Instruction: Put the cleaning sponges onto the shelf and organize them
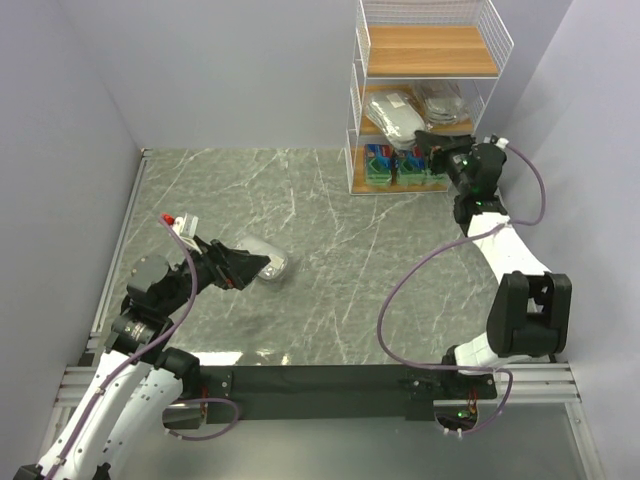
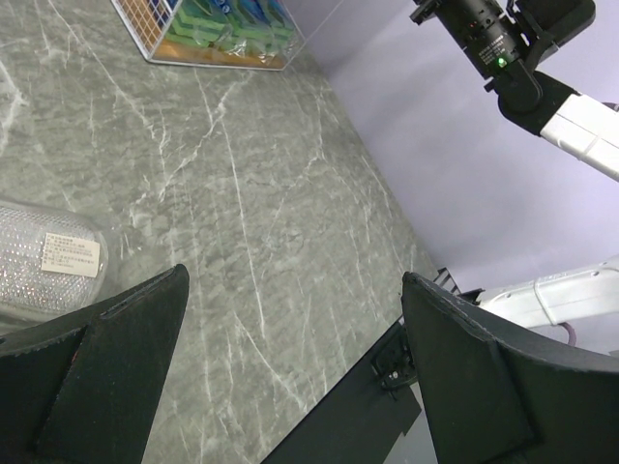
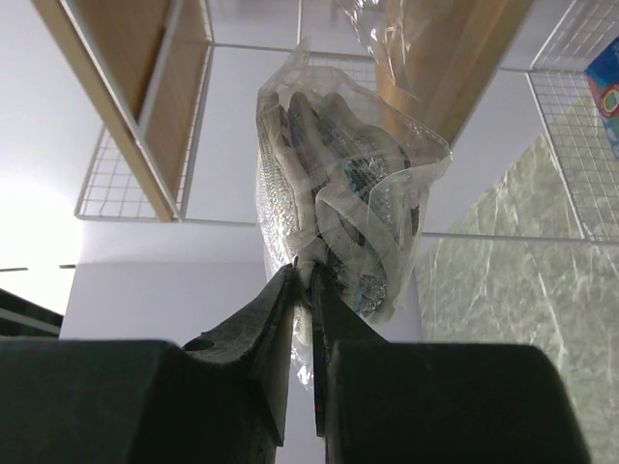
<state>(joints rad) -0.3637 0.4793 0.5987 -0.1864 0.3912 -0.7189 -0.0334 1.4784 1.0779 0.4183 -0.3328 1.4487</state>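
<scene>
Your right jaws pinch tight on the clear wrap of a silvery sponge pack at the middle tier of the shelf, upper right. Your left jaws gape wide (holding nothing) by another silvery pack on the desk, left of centre.

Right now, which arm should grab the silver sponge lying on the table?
Left. The left tool, open, sits beside that sponge; the right tool is at the shelf, shut on another silver pack.

Silver sponge cut by left edge; label unreadable.
</scene>
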